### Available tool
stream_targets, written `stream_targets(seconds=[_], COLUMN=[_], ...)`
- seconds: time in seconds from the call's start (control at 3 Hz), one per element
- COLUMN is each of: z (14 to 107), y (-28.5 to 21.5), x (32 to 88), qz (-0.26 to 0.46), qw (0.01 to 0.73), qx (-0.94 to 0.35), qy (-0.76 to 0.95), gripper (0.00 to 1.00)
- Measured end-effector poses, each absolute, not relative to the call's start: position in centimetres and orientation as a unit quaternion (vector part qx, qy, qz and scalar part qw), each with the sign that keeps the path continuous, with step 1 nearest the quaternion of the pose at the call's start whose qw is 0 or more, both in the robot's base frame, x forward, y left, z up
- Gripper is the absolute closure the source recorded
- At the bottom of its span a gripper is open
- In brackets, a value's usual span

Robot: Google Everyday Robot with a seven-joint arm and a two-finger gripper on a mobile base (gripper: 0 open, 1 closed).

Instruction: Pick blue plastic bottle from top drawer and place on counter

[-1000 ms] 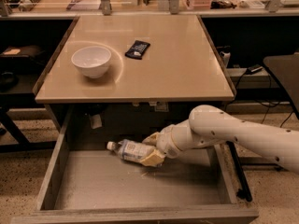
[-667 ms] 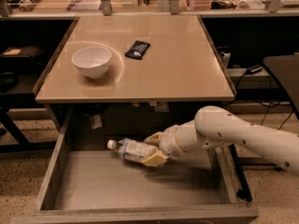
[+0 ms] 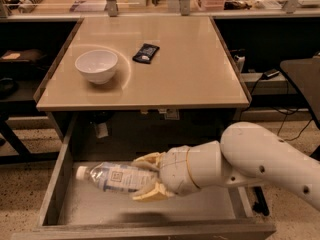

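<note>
The top drawer (image 3: 55, 184) stands pulled out below the bench (image 3: 190, 69), its low left wall just beside the white cap of the blue plastic bottle (image 3: 112, 176). A second earlier the bottle sat deeper and farther right in the drawer; now it is carried left and toward the front, lying on its side in the air, with a dark shadow on the grey floor beneath it. That suggests the lift has begun and the pick is all but secured.

The claw (image 3: 150, 178) is clenched around the bottle's base end, one pale finger above and one below the label, inside the drawer near its middle. The placing on the bench is not yet done.

On the bench above, a white bowl (image 3: 96, 65) sits at the left and a small black packet (image 3: 145, 53) lies just right of it, the two apart.

The bench's front edge overhangs the back of the drawer, so the bottle likely has to come forward before rising. Right of the packet, bare beige surface runs to the far edge, the roomiest spot for set-down.

The white arm (image 3: 260, 159) enters from the right, crossing above the drawer's right wall.
</note>
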State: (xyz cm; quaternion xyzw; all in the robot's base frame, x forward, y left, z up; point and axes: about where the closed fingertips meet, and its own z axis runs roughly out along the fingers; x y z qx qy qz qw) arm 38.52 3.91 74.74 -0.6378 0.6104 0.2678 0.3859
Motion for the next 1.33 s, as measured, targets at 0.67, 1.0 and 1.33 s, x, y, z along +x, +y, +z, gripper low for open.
stream_targets(seconds=[0.67, 1.0, 1.33], z=[89.2, 94.1, 96.0], y=[-4.6, -15.3, -16.5], x=[33.9, 37.0, 37.4], qz=[0.188, 0.087, 0.065], qw=[0.481, 0.511, 0.518], qx=[-0.623, -0.568, -0.565], qy=[0.587, 0.640, 0.639], gripper=[1.00, 1.00, 1.00])
